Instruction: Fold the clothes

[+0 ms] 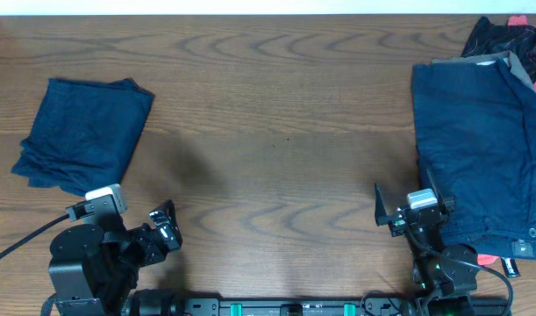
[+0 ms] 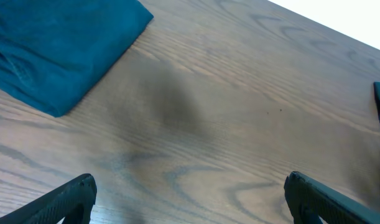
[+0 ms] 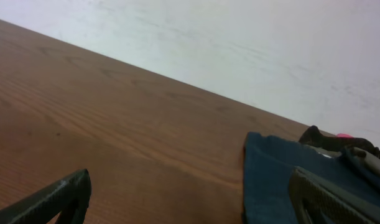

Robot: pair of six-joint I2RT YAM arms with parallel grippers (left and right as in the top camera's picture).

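1. On the left side of the bench [image 1: 276,132] lies one blue cloth [image 1: 83,132], and it looks neatly folded.
2. On the right side sits a pile of blue clothes [image 1: 478,149]. It lies flat but is not folded, and its near edge is just beside the right claw [image 3: 190,199].
3. Both claws are wide open and hold nothing. The left claw [image 2: 190,199] hangs over bare wood, well apart from any cloth.
4. I think the job now is to get the next piece from the pile.
5. To do it well, the right claw should pinch only the top layer near a corner, not a thick bunch.
6. Then it should drag the piece slowly to the bare middle, where both claws can reach it and smooth it flat before folding.
7. Watch the dark and pink heap [image 1: 500,35] behind the pile, so it does not get pulled along.
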